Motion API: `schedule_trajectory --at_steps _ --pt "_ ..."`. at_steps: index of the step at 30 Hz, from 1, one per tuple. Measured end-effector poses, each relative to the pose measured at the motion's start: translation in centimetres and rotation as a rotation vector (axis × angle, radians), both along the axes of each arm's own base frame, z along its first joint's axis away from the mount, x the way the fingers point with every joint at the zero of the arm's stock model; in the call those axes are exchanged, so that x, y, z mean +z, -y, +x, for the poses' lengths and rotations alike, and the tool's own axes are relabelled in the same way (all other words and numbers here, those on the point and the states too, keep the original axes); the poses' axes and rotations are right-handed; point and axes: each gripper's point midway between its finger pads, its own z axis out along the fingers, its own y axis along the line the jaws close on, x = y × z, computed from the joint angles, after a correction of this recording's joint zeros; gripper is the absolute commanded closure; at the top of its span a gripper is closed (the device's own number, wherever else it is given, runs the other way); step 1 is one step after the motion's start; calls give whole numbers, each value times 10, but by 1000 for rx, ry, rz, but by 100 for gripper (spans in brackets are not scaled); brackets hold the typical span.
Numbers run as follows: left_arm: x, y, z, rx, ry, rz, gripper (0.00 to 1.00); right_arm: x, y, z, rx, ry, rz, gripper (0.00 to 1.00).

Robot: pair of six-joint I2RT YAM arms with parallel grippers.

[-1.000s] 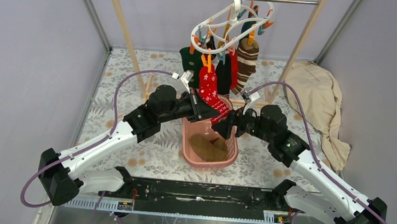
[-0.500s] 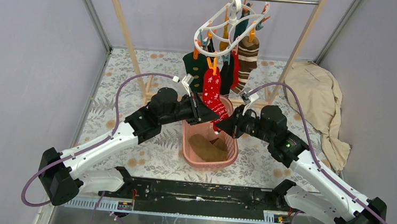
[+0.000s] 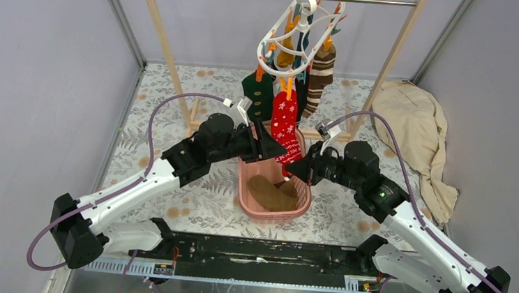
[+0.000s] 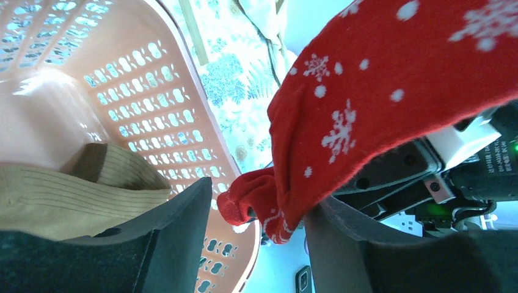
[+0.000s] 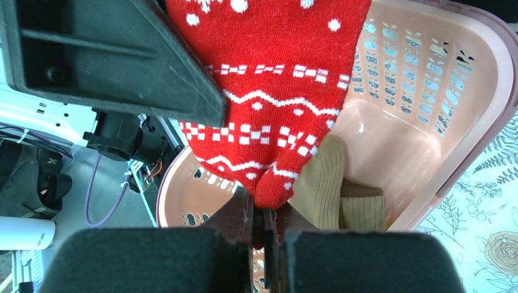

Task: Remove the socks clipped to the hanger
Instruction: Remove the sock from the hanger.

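Note:
The white hanger (image 3: pixel 300 34) hangs by its hook from the rack rail, with several socks clipped to it. Among them are a red sock with white pattern (image 3: pixel 284 124), a dark green one (image 3: pixel 257 90) and a brown-and-white striped one (image 3: pixel 321 71). The red sock (image 5: pixel 275 91) reaches down over the pink basket. My right gripper (image 5: pixel 259 206) is shut on its toe. My left gripper (image 4: pixel 259 201) is open, with the red sock (image 4: pixel 366 104) loose between its fingers and resting against the right one. In the top view both grippers meet at the sock's lower end.
The pink basket (image 3: pixel 301 204) stands between the arms, with mustard and olive-brown socks (image 3: pixel 268 193) lying in it. The wooden rack's left post (image 3: pixel 166 48) rises behind the left arm. A beige garment (image 3: pixel 415 127) lies at the right by the wall.
My left gripper has opened and let go of the red sock. My right gripper has shut on the sock's toe. The hanger has swung round and the red and green socks have shifted right.

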Motion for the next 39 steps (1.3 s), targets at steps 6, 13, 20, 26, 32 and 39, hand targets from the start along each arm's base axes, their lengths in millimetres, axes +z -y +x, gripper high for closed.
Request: schedule_trajectory --at_steps 6,13,20,26,32,39 --pt "18 -5 9 39 51 26 31 -6 3 -2 -3 -19 -18 100" --pt "44 -15 13 91 115 28 24 -13 7 1 -27 -30 -49 100" --pt "95 -13 16 132 260 -16 24 -23 5 9 -44 -44 -85 100" --pt "109 -11 34 186 333 11 26 -22 2 14 -42 -43 -101 100" --pt "115 -9 55 251 396 61 27 -13 -1 22 -50 -25 -114 100" --pt "135 -17 70 317 485 94 27 0 -2 26 -47 8 -113 100"
